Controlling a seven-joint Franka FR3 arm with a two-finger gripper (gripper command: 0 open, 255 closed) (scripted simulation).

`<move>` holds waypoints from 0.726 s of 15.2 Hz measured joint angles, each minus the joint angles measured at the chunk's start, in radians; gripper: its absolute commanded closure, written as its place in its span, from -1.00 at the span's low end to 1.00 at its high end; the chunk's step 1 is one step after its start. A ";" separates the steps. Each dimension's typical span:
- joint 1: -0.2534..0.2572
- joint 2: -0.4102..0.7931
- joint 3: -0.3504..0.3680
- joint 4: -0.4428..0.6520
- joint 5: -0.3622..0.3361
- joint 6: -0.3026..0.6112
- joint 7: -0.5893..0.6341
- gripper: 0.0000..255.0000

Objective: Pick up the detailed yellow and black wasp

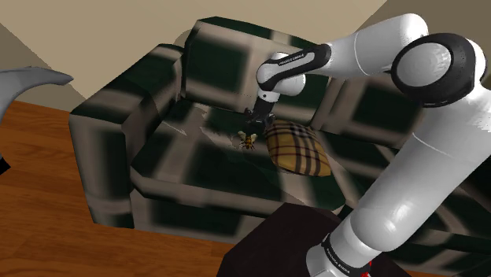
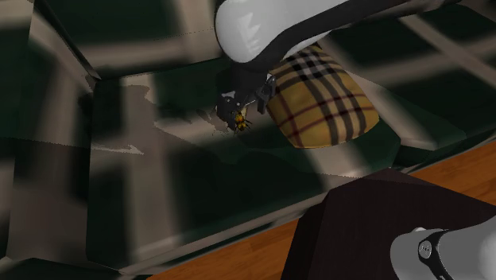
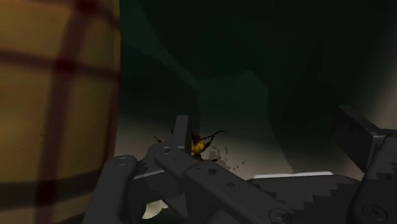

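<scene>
Green-and-beige checked sofa (image 1: 110, 126): small yellow-and-black wasp figure (image 1: 247, 141) lies on seat cushion. All-black two-finger gripper (image 1: 252, 129) directly over it, fingers spread, gripping nothing. Wrist view puts wasp hard against one finger (image 3: 181, 130), off-centre. Risk: closing may nudge wasp aside, or gripper may brush tan tartan pillow (image 1: 297, 149) just beside. White lettering on arm link too small to read.

Dark green-and-beige checked sofa (image 1: 118, 118): matt cloth. Tan plaid cushion (image 1: 297, 148): cloth. Brown floor (image 1: 47, 204): smooth wood. Black tool (image 1: 256, 122): matt.
</scene>
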State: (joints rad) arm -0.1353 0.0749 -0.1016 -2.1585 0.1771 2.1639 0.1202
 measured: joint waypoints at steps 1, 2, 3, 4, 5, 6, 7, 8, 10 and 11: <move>-0.007 0.031 -0.006 0.015 0.009 0.012 0.001 -1.00; -0.015 0.062 -0.012 0.038 0.018 0.017 0.002 -1.00; -0.023 0.097 -0.018 0.062 0.028 0.023 0.002 -1.00; -0.031 0.127 -0.023 0.076 0.039 0.034 0.003 -1.00; -0.038 0.170 -0.026 0.110 0.050 0.040 0.006 -1.00; -0.047 0.211 -0.029 0.135 0.063 0.051 0.005 -1.00; -0.053 0.241 -0.032 0.158 0.073 0.054 0.011 -1.00; -0.062 0.280 -0.034 0.182 0.085 0.065 0.010 -1.00; -0.070 0.317 -0.035 0.200 0.098 0.080 0.009 -1.00; -0.072 0.326 -0.034 0.202 0.101 0.087 0.007 -1.00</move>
State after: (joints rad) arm -0.2072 0.4013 -0.1359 -1.9568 0.2780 2.2508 0.1268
